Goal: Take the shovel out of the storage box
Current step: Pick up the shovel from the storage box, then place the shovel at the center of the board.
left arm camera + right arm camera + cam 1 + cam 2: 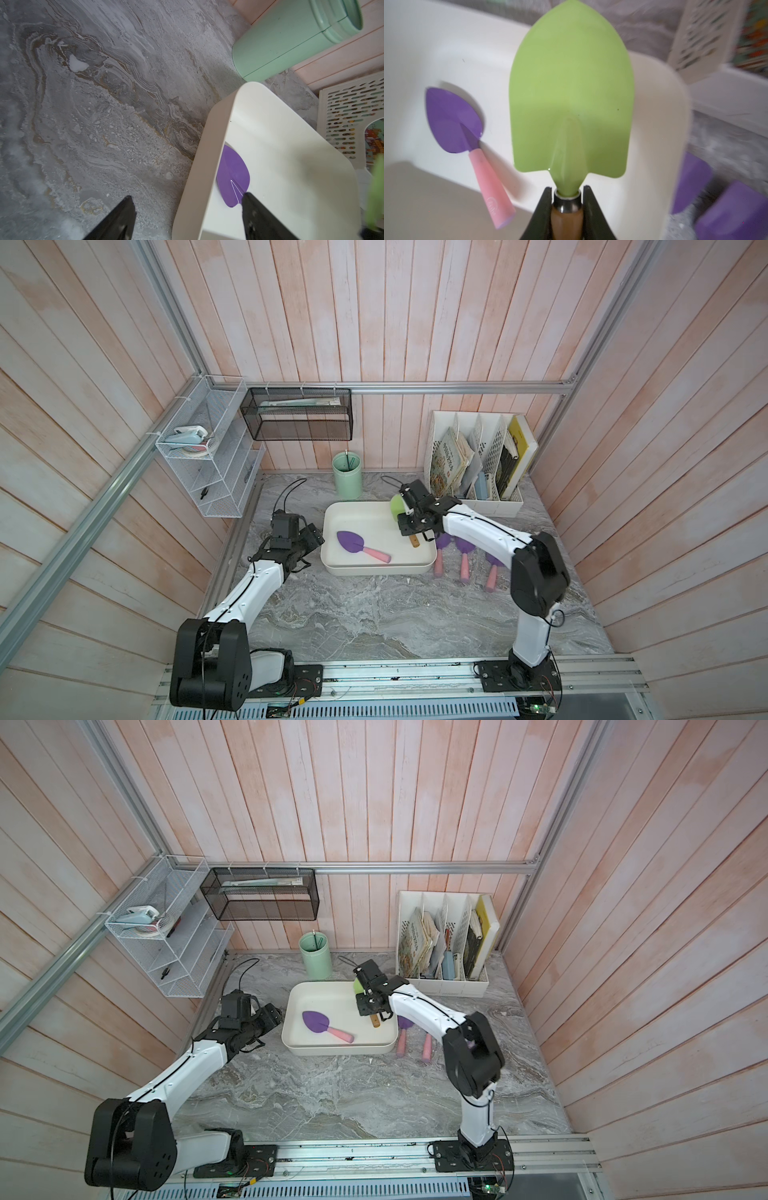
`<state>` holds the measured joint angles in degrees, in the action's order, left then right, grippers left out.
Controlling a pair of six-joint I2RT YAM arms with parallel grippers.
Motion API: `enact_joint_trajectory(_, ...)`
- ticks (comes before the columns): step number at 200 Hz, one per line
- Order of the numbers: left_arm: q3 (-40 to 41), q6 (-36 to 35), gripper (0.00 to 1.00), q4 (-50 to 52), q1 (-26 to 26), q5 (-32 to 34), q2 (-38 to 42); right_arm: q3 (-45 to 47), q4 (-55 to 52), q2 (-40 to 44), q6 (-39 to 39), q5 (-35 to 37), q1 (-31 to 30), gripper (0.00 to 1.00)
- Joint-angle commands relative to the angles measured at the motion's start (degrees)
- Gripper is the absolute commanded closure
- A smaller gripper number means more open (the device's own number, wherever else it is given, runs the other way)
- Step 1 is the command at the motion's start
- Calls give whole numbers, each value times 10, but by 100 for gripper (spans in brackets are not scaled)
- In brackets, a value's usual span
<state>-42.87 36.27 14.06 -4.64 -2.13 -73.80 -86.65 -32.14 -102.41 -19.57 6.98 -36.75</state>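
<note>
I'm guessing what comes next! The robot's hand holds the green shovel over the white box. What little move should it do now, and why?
Probably carry the green shovel sideways past the storage box rim, toward the purple tools on the table. The right hand is shut on its handle, but the shovel hangs over the box, so it isn't out yet.

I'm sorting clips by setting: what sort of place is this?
Probably a robot test cell dressed as a home desk: plank walls on aluminium framing, a file rack of books, two arms bolted to a rail.
</note>
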Motion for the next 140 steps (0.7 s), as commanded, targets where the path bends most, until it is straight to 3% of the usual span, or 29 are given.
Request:
enact_joint_trajectory(1, 9, 1, 16, -14, 3, 0, -7, 60, 29, 116, -32, 43, 62, 100)
enact_joint_trajectory(74, 6, -6, 16, -32, 4, -21, -36, 323, -7, 340, -113, -16, 383, 100)
enact_joint_trajectory(105, -2, -10, 16, -36, 3, -31, -48, 376, 3, 373, -125, -27, 446, 100)
enact_joint_trajectory(140, -2, -10, 17, -45, 4, -44, -56, 430, 37, 343, -137, -73, 484, 100)
